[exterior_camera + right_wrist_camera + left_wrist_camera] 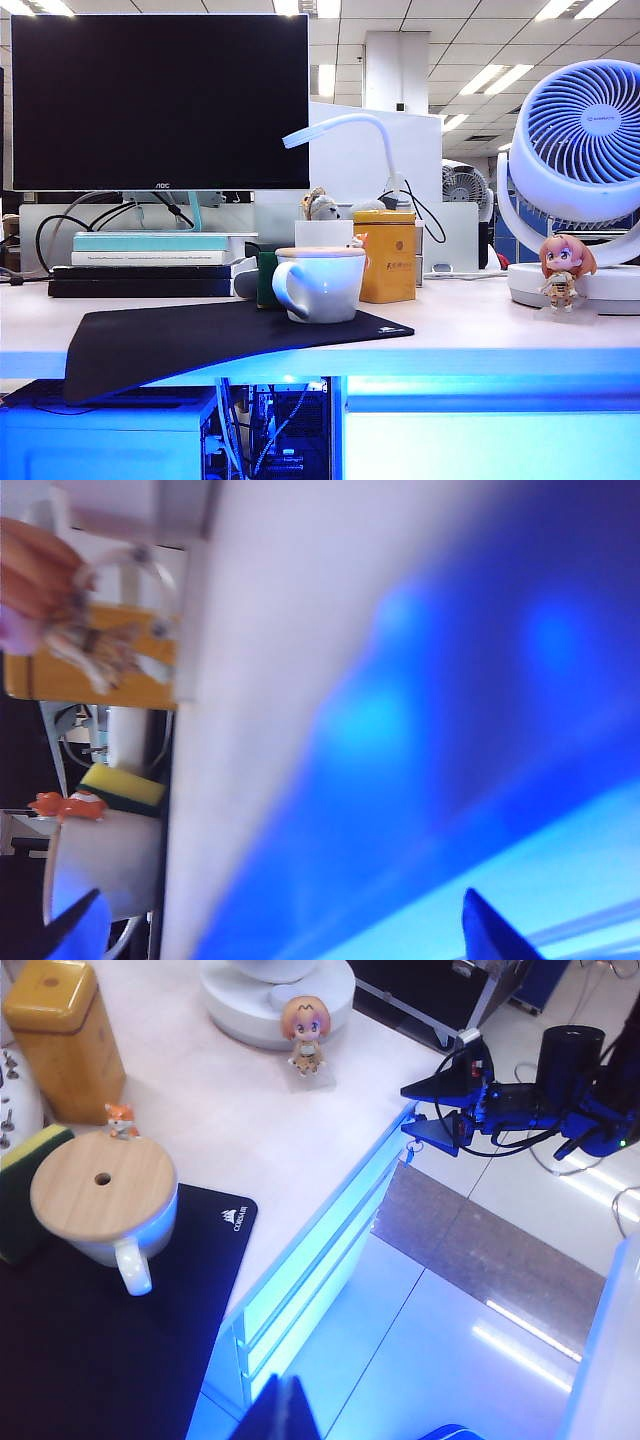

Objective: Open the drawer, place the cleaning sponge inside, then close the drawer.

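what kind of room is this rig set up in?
Most likely an open-plan office, at someone's work desk. A monitor stands on the desk beside a desk lamp, a computer case sits under it, and long ceiling light panels run across a large room behind.

The monitor says "AOC" on its bottom edge. The black mouse mat says "CORSAIR" at one corner — other words are too small to read.

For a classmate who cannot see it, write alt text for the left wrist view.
The right hand, open, reaches the glowing blue-white desk drawer's edge. On the pale desk, a white mug with a round wooden lid stands on a black mat, beside a green-and-yellow sponge.
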{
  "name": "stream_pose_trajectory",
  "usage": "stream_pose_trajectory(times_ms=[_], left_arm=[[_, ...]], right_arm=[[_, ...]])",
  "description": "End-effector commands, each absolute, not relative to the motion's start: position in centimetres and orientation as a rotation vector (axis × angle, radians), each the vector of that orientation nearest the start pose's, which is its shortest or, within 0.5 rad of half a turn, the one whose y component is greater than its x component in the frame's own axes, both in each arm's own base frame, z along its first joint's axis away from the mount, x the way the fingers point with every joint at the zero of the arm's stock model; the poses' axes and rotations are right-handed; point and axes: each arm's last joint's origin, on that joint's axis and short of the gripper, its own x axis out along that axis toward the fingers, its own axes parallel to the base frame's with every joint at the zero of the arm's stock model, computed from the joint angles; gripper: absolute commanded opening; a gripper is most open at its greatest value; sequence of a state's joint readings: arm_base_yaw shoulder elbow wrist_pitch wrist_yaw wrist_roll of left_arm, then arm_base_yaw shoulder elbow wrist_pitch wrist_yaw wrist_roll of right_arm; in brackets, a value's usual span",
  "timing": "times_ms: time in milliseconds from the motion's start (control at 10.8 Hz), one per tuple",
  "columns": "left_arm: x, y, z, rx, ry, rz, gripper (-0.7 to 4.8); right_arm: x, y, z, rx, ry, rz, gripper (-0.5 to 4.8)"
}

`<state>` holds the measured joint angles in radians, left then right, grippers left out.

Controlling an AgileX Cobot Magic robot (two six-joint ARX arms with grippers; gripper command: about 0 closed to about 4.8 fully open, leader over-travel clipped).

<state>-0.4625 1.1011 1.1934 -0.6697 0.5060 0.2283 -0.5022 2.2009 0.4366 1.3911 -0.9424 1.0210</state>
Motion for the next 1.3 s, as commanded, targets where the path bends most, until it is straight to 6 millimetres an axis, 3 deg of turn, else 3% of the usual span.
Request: stream_pose_trajectory(times_ms=[93,834,1019,1298], left_arm=[[18.8,-11.0,37.4,0.198,0.460,-1.013,-0.05],[18.8,-10.9,37.4,0.197,0.461,-1.013,-0.05],[18.8,-11.0,37.4,0.197,0.460,-1.013,-0.05],[18.8,-11.0,37.4,0.197,0.456,-1.013,-0.05]], right_arm=[[24.8,-10.9,3.5,1.212,0.475,0.277,4.79],[27.2,-12.1,4.5,1.187,0.443,0.361,4.79],[27.0,-11.9,4.6,1.205,0.442,0.366,4.79],[25.0,-11.0,3.7,1.212,0.465,0.292,4.79]])
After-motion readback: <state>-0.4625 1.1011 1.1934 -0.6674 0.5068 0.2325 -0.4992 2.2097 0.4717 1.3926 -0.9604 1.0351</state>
